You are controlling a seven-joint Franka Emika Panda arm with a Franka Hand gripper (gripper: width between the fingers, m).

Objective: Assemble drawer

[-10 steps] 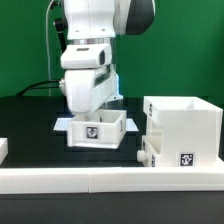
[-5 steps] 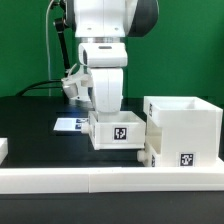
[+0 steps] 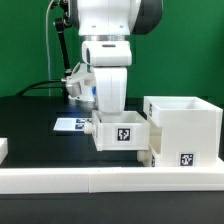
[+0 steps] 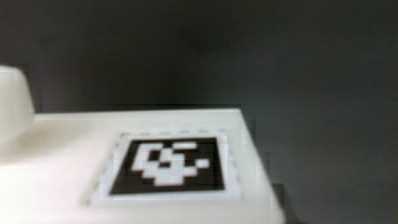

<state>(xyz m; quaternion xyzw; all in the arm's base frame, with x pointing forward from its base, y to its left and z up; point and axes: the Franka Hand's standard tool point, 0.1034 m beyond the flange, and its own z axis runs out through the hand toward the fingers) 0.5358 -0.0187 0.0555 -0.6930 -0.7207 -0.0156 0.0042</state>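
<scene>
My gripper (image 3: pixel 108 110) reaches down into a low white tray (image 3: pixel 122 133) with a square tag on its front, and holds it just off the black table; the fingertips are hidden by the tray wall. The tray sits right beside the tall white casing (image 3: pixel 186 122), on the exterior view's left of it, almost touching. The casing carries a tag low on its front. A low white part (image 3: pixel 147 155) sticks out at the casing's lower left. In the wrist view the tray's tagged face (image 4: pixel 169 160) shows at the lower left, blurred; no fingers show.
The marker board (image 3: pixel 67 124) lies on the table behind the tray. A long low white rail (image 3: pixel 90 180) runs along the front. A small white piece (image 3: pixel 3 148) shows at the exterior view's left edge. Cables hang behind the arm.
The gripper has carried the tray toward the exterior view's right, from over the marker board to beside the casing. The last half second adds only a small shift right.
</scene>
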